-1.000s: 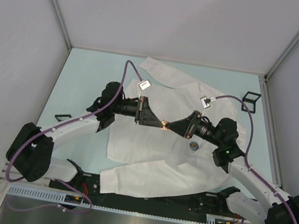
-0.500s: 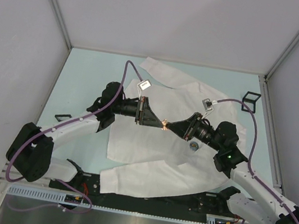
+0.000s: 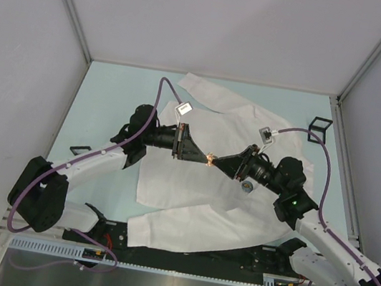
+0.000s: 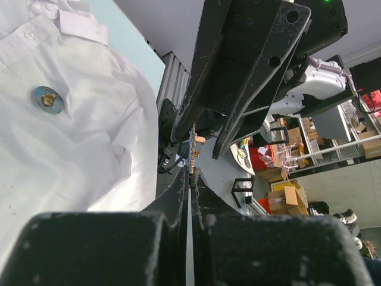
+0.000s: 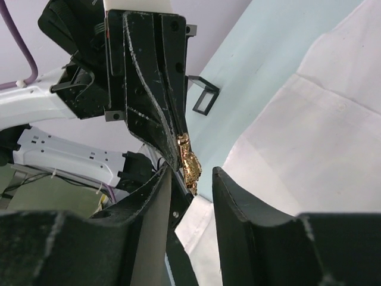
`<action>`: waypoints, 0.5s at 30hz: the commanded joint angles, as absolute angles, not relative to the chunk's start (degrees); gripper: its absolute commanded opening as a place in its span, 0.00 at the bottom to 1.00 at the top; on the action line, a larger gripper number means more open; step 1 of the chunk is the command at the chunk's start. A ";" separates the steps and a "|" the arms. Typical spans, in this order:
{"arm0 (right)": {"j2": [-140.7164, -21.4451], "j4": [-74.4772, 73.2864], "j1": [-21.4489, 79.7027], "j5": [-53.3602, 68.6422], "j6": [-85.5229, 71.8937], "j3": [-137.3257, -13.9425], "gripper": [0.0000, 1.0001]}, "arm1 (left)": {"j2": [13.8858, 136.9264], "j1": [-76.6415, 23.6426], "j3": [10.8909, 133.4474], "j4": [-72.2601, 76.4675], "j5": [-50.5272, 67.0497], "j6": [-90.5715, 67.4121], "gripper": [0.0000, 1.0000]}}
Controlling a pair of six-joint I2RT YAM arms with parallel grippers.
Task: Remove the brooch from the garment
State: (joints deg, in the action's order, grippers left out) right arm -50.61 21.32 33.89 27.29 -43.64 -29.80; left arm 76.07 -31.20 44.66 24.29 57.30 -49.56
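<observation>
The garment (image 3: 183, 189), a white collared shirt, lies spread on the pale table; it also shows in the left wrist view (image 4: 77, 137) and the right wrist view (image 5: 321, 137). Above it my two grippers meet tip to tip. A small gold brooch (image 3: 210, 158) hangs off the cloth, pinched at the tips of my left gripper (image 3: 205, 157), which is shut on it. The brooch (image 5: 190, 162) sits between the spread fingers of my right gripper (image 5: 191, 174), which is open and not gripping it. Past the shut left gripper (image 4: 191, 171) a bit of the brooch (image 4: 196, 143) shows.
A round blue badge (image 3: 246, 187) is pinned on the shirt's chest under the right arm, and shows as well in the left wrist view (image 4: 49, 99). Black wire frames stand at the far right (image 3: 319, 127) and the left (image 3: 79, 149). White walls close in the table.
My right gripper's jaws have spread apart, letting go of the brooch, and its arm has shifted slightly. The left gripper has stayed shut on the brooch in the same place.
</observation>
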 commanded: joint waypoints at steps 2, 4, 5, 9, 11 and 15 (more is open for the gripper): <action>-48.78 21.54 32.09 31.64 -40.96 -30.06 0.38 | 75.94 -31.03 44.74 26.37 58.88 -49.83 0.00; -47.91 17.95 31.64 30.86 -39.47 -30.85 0.35 | 75.94 -31.11 44.74 26.45 58.89 -49.83 0.00; -47.64 16.28 31.47 29.98 -38.94 -31.28 0.34 | 75.76 -31.11 44.82 26.37 58.71 -49.49 0.00; -46.15 10.47 31.46 28.74 -36.13 -32.95 0.35 | 74.71 -31.73 46.40 20.49 56.96 -45.01 0.00; -45.71 9.50 31.38 28.74 -35.69 -33.57 0.34 | 74.53 -32.17 46.41 20.30 56.95 -44.65 0.00; -45.53 3.72 31.46 25.59 -35.59 -35.33 0.34 | 71.91 -33.92 49.65 7.86 50.65 -35.71 0.00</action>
